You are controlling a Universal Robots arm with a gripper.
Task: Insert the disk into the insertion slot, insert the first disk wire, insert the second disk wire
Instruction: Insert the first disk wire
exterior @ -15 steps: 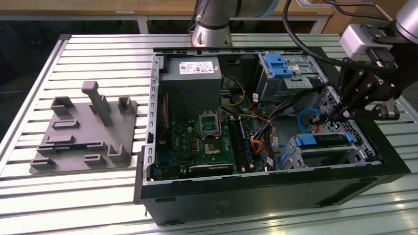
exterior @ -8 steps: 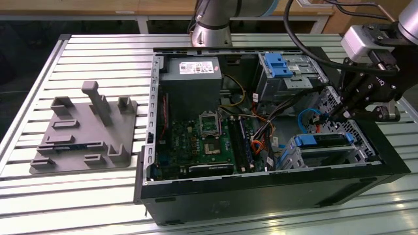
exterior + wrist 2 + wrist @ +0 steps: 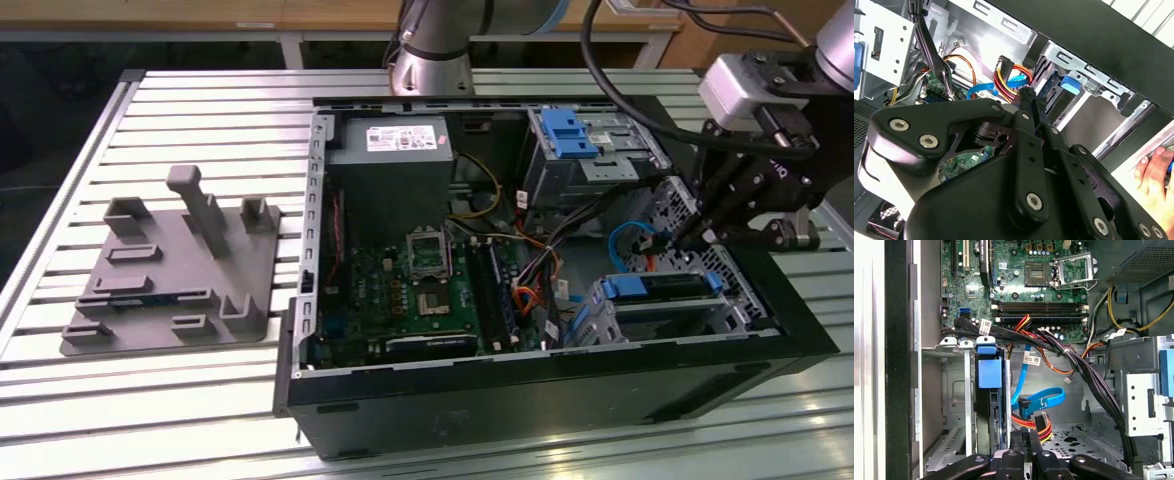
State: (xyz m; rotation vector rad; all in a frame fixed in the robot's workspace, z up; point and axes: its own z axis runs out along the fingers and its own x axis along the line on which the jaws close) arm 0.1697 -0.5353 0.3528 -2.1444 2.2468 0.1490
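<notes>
Since the disk (image 3: pixel 661 287) already sits in the insertion slot (image 3: pixel 745 308), the gripper (image 3: pixel 1033 432), once it pinches the wire plug (image 3: pixel 1040 419), should keep it square.

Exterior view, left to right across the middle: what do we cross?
Grey fixture plate → case's left wall → motherboard → disk, seated in the insertion slot.
</notes>
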